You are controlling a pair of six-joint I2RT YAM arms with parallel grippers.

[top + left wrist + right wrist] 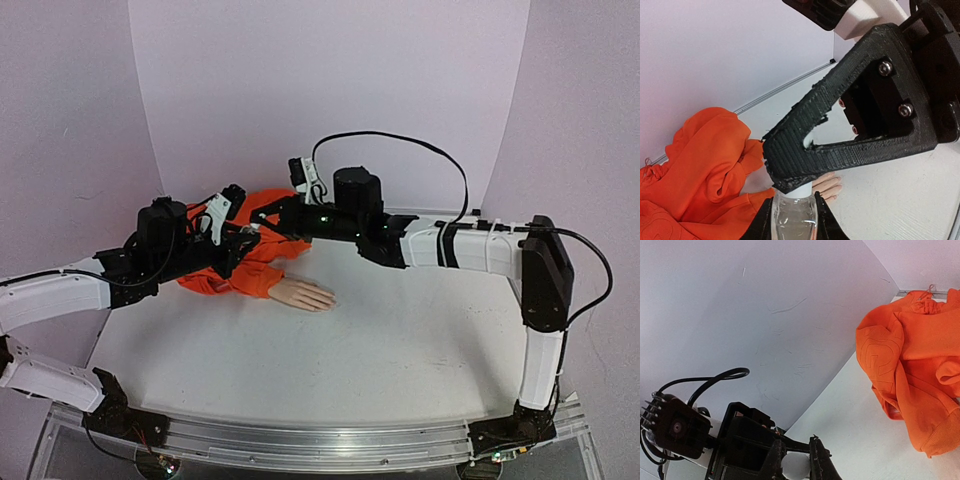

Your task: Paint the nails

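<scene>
Toward the table's (420,340) far-left corner, mannequin hand (303,294).

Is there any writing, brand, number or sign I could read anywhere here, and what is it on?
No readable text anywhere.
Orange garment: a raised emblem on the fabric, too faint to read.
Clear bottle and its white cap: no label showing.

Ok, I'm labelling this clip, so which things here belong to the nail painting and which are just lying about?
Job:
hand
nails
bottle, in left claw
cap, in right claw

Lying about:
orange sweater
</scene>
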